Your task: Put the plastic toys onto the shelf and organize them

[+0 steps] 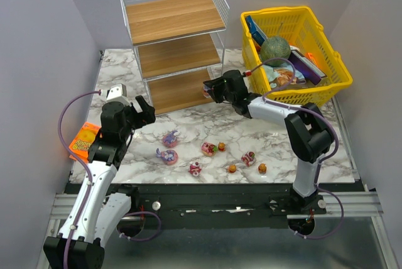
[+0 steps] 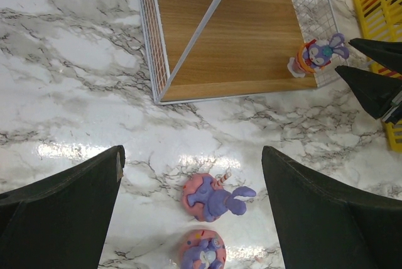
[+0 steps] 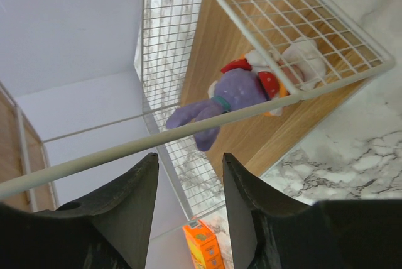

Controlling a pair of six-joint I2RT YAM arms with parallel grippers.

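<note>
The shelf [image 1: 173, 36], a white wire frame carrying three brown wood-grain boards, stands at the upper middle of the top view. On its bottom board sits one purple figurine [image 2: 317, 55], long-eared with red and orange parts, at the front right corner just inside the wire mesh side.

The right arm [image 1: 276, 110] reaches to that corner. Its jaws stand parted just outside the wire, tips aimed at the purple figurine, and nothing is between them. The left arm [image 1: 103, 149] hangs over the left of the worktop [image 1: 188, 124], and its jaws gape wide, gripping nothing.

At the upper right, a yellow basket [image 1: 326, 77] of plastic lattice holds a mottled green ball [image 1: 275, 48] among flat, glossy packets.

The other plastic toys [image 1: 208, 149] lie loose on the shiny marble-patterned worktop in the lower middle of the top view, eight in all. Two round pink ones with purple rabbits, the upper rabbit toy [image 2: 213, 197] and the lower rabbit toy [image 2: 202, 253], sit below the left jaws. Small orange and red pieces lie further right. A flat orange packet [image 1: 83, 140] rests at the left edge.
</note>
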